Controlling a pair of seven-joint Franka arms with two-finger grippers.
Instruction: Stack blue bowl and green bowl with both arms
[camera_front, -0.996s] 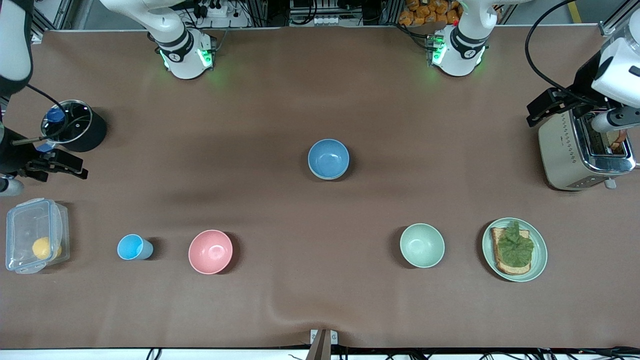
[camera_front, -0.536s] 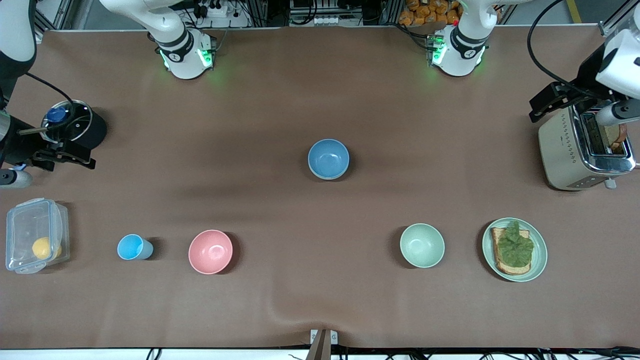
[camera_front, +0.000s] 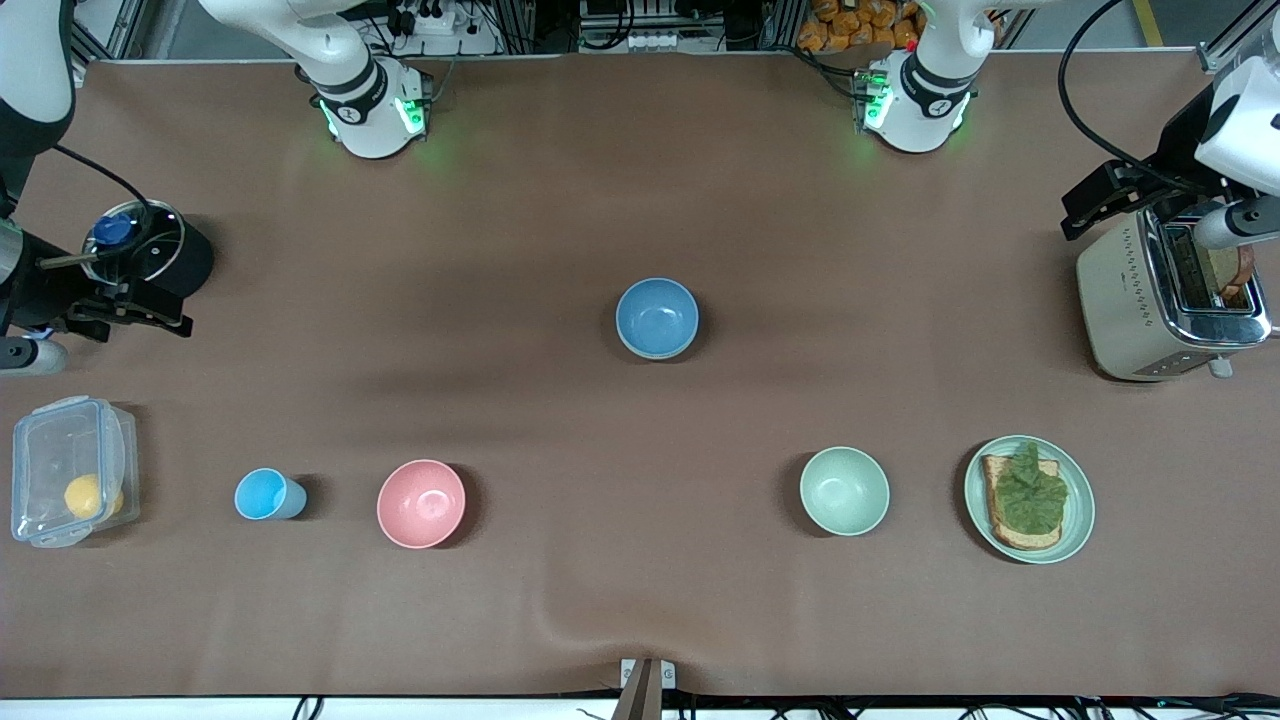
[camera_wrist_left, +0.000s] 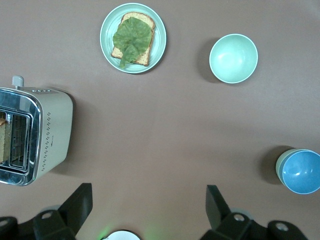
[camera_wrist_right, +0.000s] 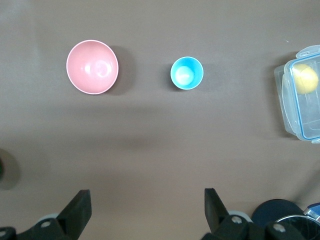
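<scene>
Motion over the last second has been slight and all in the arms. The left gripper (camera_front: 1100, 195) hangs over the table at the toaster's (camera_front: 1130, 310) edge, having drifted a little toward the robots' bases and then nearly stopped. Its wrist view shows the fingers (camera_wrist_left: 80, 202) spread wide with nothing between them. The right gripper (camera_front: 130, 310) did much the same at its own end. It slid up beside the black pot (camera_front: 175, 262), then settled, and its fingers (camera_wrist_right: 80, 205) are likewise released and hold nothing.

Out from there, the bowls have not shifted at all. The blue bowl (camera_front: 657, 318) sits upright at mid-table, roughly between the two arms. The green bowl (camera_front: 844, 490) sits upright nearer the front camera, toward the left arm's end, just beside the plate (camera_front: 1080, 520) with toast and a leaf on it. The two bowls are well apart, and neither is inside the other.

For the task, I'd judge this small change brings nothing closer. Both grippers are far from either bowl, out at the table's ends, and the stack does not stand now. The green bowl lies on the left arm's side.
</scene>
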